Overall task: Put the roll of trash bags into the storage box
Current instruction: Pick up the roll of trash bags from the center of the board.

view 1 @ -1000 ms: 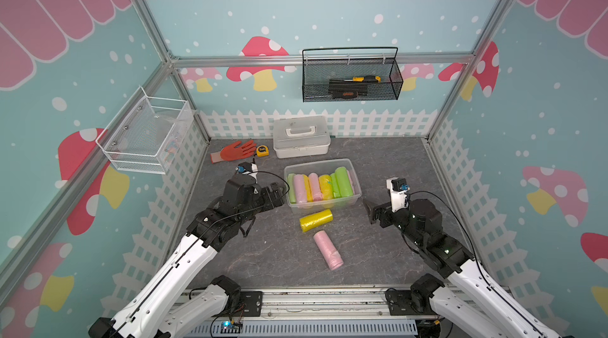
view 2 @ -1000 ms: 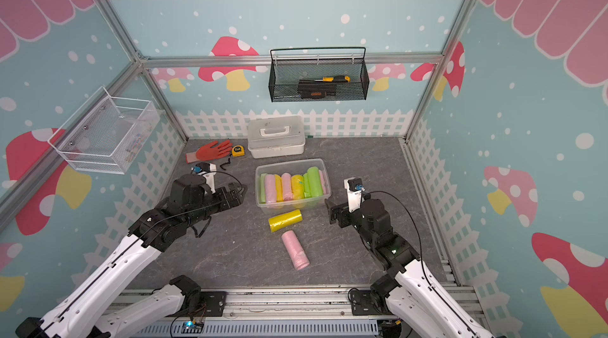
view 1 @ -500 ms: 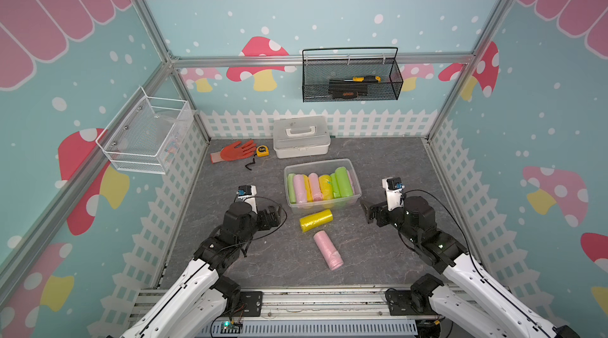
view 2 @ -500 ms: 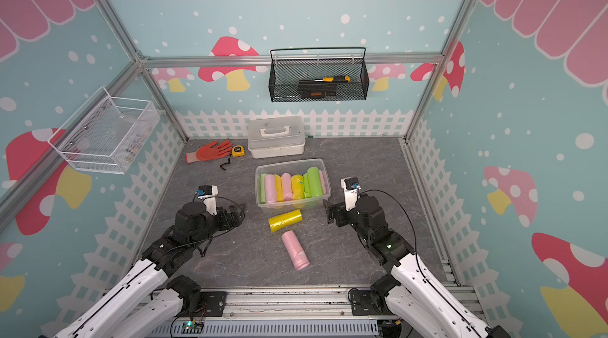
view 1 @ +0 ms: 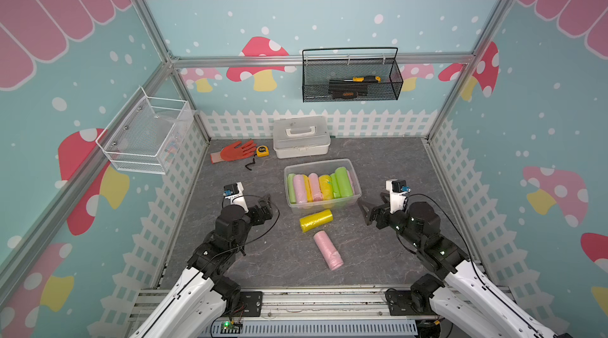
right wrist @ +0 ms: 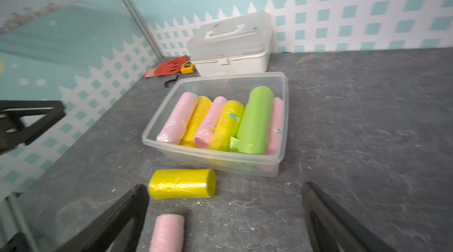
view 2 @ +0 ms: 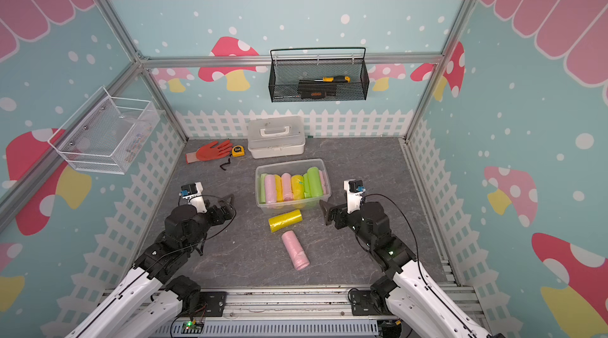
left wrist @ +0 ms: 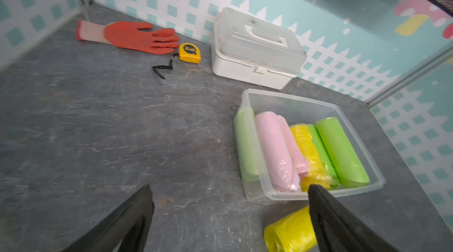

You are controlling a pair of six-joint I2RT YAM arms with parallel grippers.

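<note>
My left claw (left wrist: pixel 229 189) stands spread wide, gripping nothing. My right claw (right wrist: pixel 224 188) is the same. Between them a yellow roll (right wrist: pixel 182 187) lies on the table (right wrist: pixel 343 116) just beside the storage box (right wrist: pixel 213 157), which holds several packed rolls (right wrist: pixel 255 120). A pink roll (right wrist: pixel 166 233) lies nearer the arms' base. The left wrist view catches only the yellow one. Only the top views show the whole black wall basket (view 1: pixel 352 89).

Bare bench (view 1: pixel 388 254) lies open either side of the storage box (view 1: pixel 318 162); a yellow roll (view 1: pixel 316 220) and a pink roll (view 1: pixel 328 250) crowd its front.
</note>
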